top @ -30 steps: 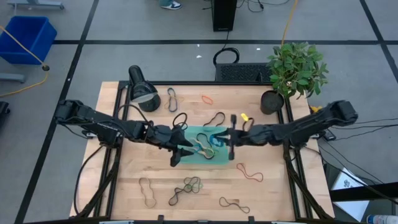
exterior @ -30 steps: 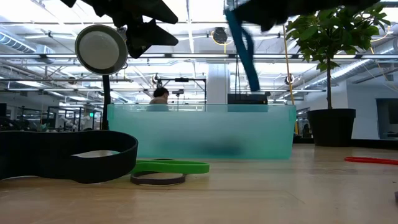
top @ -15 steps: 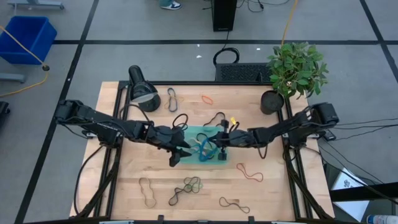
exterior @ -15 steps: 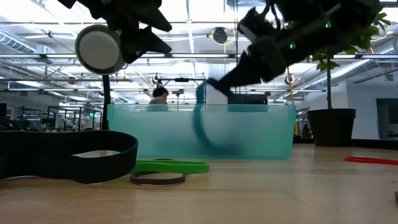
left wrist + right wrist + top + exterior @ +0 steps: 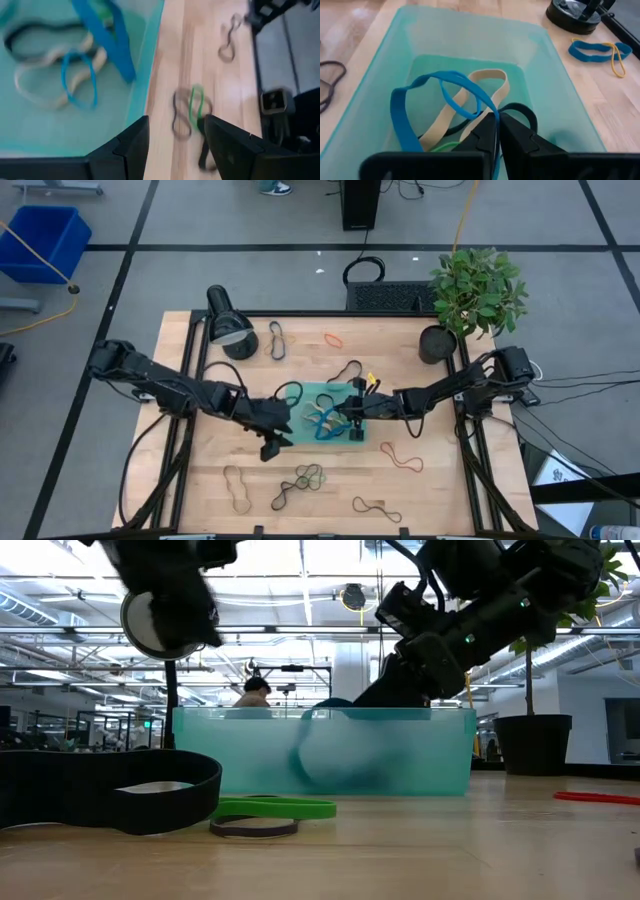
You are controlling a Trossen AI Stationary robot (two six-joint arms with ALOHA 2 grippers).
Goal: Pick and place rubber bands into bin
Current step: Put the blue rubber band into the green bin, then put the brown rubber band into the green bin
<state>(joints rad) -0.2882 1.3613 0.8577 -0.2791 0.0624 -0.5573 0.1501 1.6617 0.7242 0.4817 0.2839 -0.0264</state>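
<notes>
The teal bin (image 5: 312,388) sits mid-table and holds several rubber bands: tan (image 5: 487,82), black (image 5: 522,112) and blue. My right gripper (image 5: 352,412) reaches down into the bin from the right, shut on a large blue rubber band (image 5: 417,97), whose loop stands up from the bin's floor. It shows through the bin's wall in the low view (image 5: 318,740). My left gripper (image 5: 272,442) is open and empty, just off the bin's near left corner (image 5: 145,65), over a green and a black band (image 5: 192,110) lying on the table. My right gripper pinches the blue band between its two fingers, at the end of the loop nearest them (image 5: 487,111). The fingers slant down into the bin from the table's right. The rest of the loop curls away over the other bands, slack.
More bands lie around the bin: blue with a thin yellow one, orange (image 5: 332,339), black (image 5: 348,370), red-brown (image 5: 400,457), a cluster (image 5: 300,478), tan (image 5: 237,488) and one near the front edge (image 5: 375,508). A lamp (image 5: 228,320) and a potted plant (image 5: 475,290) stand at the back.
My right gripper has gone down and toward the table's left, carrying the blue band from above the bin into it; the band now curls inside the bin. My left gripper has drawn back from over the bin toward the table's near left.
</notes>
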